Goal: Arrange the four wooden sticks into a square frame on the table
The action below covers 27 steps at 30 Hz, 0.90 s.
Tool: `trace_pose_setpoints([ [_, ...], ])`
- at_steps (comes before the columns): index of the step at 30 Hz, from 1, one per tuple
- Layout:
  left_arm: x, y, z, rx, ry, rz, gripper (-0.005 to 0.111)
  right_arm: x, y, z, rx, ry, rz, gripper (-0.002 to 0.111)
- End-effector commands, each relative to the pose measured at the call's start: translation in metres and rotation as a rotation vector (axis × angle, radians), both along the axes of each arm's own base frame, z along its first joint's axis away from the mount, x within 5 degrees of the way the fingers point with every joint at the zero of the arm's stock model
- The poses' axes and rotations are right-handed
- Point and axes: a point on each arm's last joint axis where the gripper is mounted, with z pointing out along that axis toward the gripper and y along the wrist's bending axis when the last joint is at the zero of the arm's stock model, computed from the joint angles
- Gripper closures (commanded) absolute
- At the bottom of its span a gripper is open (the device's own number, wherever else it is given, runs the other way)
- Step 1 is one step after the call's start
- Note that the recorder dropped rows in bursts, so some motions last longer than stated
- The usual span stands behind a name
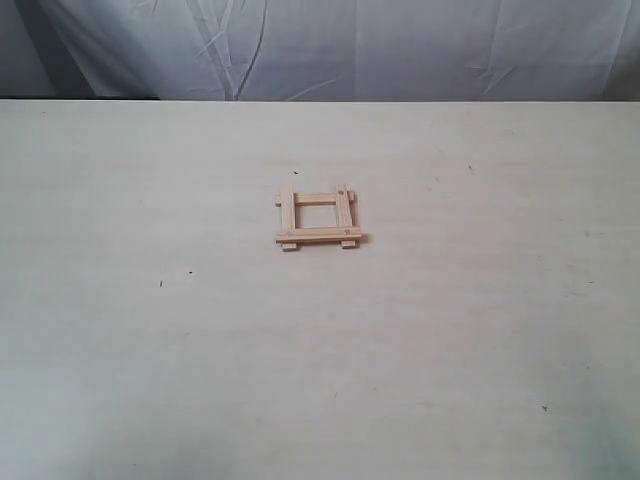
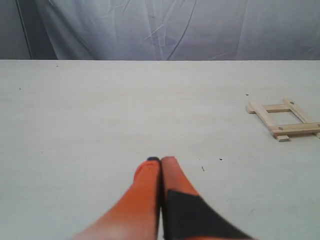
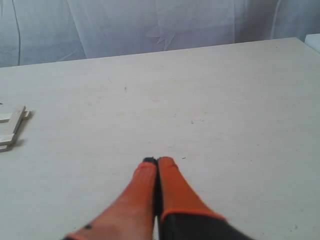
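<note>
Four tan wooden sticks lie as a small open square frame (image 1: pixel 318 218) on the cream table (image 1: pixel 150 350), overlapping at the corners with ends protruding. The near stick (image 1: pixel 318 236) rests on top of the two side sticks. The left wrist view shows the frame (image 2: pixel 284 119) well off to one side of my left gripper (image 2: pixel 161 161), whose orange fingers are pressed together with nothing between them. My right gripper (image 3: pixel 158 162) is likewise shut and empty, and only an edge of the frame (image 3: pixel 12 128) shows in its view. Neither gripper appears in the exterior view.
A pale grey-white cloth (image 1: pixel 330 45) hangs behind the table's far edge. Tiny dark specks (image 1: pixel 161 284) dot the tabletop. The table's far right corner (image 3: pixel 300 40) shows in the right wrist view.
</note>
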Motion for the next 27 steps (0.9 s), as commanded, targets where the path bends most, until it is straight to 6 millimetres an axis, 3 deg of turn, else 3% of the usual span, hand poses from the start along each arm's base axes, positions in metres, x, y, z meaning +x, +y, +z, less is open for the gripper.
trace_pose_setpoints([
  [1, 0.0, 0.0008, -0.0003, 0.023, -0.012, 0.004, 0.107, -0.0001, 0.0, 0.0005, -0.001, -0.012, 0.001, 0.108],
  [6, -0.0002, 0.0055, -0.0005, 0.025, -0.008, 0.088, 0.107, 0.0, 0.0, 0.0008, -0.001, -0.016, 0.0, 0.108],
  [27, -0.0002, 0.0054, -0.0005, 0.025, -0.008, 0.087, 0.107, 0.0, 0.0, 0.0005, -0.001, -0.012, 0.001, 0.108],
])
